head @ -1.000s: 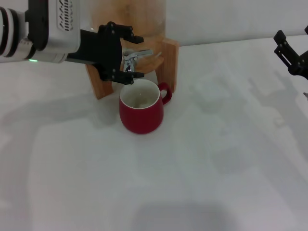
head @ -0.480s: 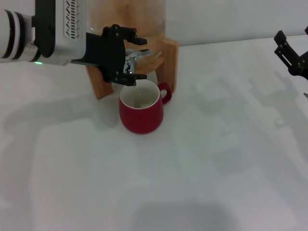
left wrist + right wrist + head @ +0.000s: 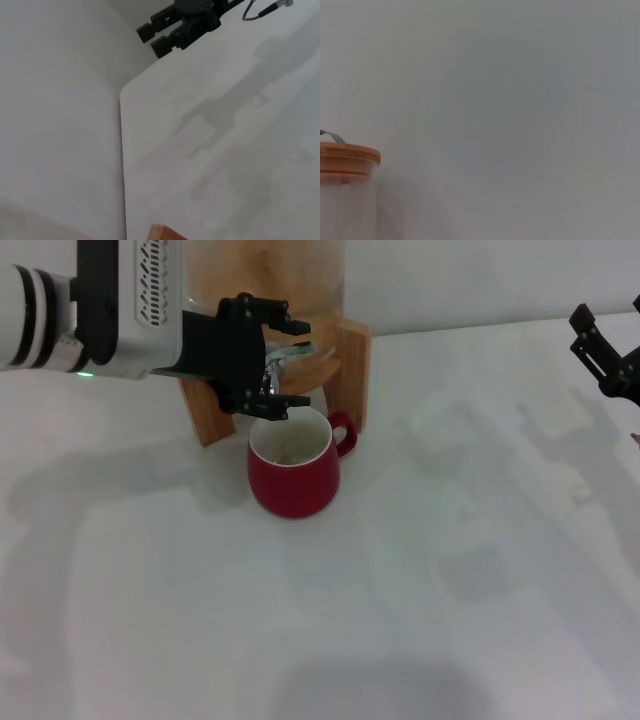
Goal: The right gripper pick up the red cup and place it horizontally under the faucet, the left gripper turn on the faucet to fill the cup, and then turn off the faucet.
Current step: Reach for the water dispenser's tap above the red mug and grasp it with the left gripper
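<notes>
A white desk (image 3: pixel 420 580) fills most of the frame. The red cup (image 3: pixel 293 466) stands upright on it, left of centre in the upper half. Just behind the cup, at the upper left, rests a wooden-framed drink dispenser (image 3: pixel 345 365).

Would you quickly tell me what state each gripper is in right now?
Left gripper: open, fingers around the faucet above the red cup.
Right gripper: open, holding nothing.

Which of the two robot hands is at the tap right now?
The left hand, its fingers around the tap above the red cup; the right hand sits far off.
</notes>
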Available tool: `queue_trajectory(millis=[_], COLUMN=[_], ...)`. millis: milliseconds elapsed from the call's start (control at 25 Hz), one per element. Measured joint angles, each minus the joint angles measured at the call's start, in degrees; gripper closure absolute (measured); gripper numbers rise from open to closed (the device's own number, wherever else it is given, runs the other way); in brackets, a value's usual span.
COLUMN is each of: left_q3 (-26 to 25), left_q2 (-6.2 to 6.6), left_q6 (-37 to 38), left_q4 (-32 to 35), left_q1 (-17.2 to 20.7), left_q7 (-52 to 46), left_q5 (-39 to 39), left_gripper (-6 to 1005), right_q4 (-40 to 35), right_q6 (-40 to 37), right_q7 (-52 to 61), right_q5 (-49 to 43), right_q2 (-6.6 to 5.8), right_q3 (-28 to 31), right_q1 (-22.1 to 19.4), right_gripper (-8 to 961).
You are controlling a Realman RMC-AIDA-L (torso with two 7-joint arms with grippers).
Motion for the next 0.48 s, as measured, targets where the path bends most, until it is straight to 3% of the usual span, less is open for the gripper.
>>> queue_trajectory(millis=[480], left_q3=[0.18], left_q2=[-0.30], left_q6=[0.07], left_q4=[0.01], left_q1=[0.39], left_q7=[0.08], left_q5=[-1.38], left_gripper=[228], right_q4=[0.00], right_q6=[-0.05], right_q7=[0.00], right_q5=[0.00], right_q2=[0.00], right_q3=[0.00], right_q1=[-0.02], right_gripper=[134])
